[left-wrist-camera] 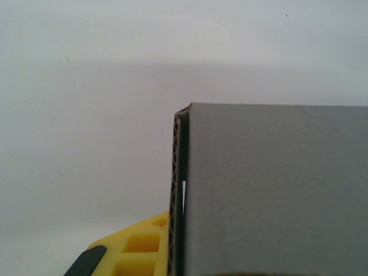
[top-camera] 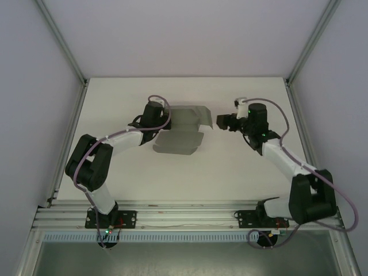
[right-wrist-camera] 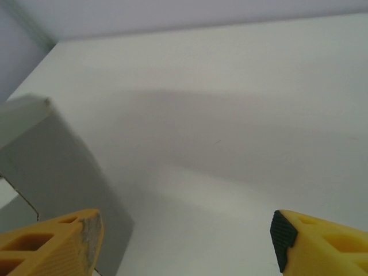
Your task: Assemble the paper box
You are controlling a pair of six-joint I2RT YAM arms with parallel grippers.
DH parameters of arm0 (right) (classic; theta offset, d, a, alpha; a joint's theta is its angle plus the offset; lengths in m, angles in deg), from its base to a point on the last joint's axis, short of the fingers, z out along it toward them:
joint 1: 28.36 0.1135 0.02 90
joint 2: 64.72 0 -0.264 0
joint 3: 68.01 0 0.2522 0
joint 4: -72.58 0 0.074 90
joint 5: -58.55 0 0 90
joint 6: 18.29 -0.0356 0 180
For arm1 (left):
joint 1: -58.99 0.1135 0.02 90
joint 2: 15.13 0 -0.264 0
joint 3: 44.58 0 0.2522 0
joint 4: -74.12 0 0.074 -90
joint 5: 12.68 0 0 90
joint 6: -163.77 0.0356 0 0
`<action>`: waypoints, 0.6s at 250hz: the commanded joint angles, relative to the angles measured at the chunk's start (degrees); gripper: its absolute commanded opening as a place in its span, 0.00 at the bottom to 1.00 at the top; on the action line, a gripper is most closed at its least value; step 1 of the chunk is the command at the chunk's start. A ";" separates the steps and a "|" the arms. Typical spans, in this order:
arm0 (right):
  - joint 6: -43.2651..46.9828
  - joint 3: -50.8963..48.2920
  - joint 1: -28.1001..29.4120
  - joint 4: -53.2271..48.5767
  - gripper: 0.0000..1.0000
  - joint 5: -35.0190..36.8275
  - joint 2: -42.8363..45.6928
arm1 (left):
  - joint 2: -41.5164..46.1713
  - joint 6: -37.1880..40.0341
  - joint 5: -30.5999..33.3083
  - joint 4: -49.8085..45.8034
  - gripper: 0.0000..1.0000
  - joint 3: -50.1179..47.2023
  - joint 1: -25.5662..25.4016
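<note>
The paper box is not a box yet: it is a grey cardboard sheet with flaps, lying on the white table between the two sets of jaws. Its far panel seems bent upward while its near panel lies flatter. The left jaws are clenched on the sheet's left edge. In the left wrist view the corrugated edge runs up right beside one yellow finger, and the grey face spreads away to the right of it. The right jaws are released and grasp nothing: their two yellow fingers stand wide apart over bare table, and the nearest grey panel rises just outside the left-hand finger, not between them. The step in hand looks like an early fold, with one side pinned and the other awaiting a grip. The next move, as I judge it, calls for the right jaws to shift sideways until that panel's edge sits between the fingers, then close and turn it upright against the left hold. The card looks thin, so a light, square grip should serve best.
</note>
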 commanded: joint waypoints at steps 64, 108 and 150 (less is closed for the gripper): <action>15.71 10.31 2.27 -9.78 0.68 -22.60 -10.58 | 0.68 2.18 -2.51 1.25 0.00 -0.02 0.28; 17.56 13.60 5.50 -12.07 0.67 -18.79 -13.26 | 0.31 2.07 -2.67 0.79 0.00 0.20 0.31; 14.32 15.88 9.37 -9.22 0.64 -7.53 -15.55 | 0.08 1.74 -2.07 0.18 0.00 0.65 0.12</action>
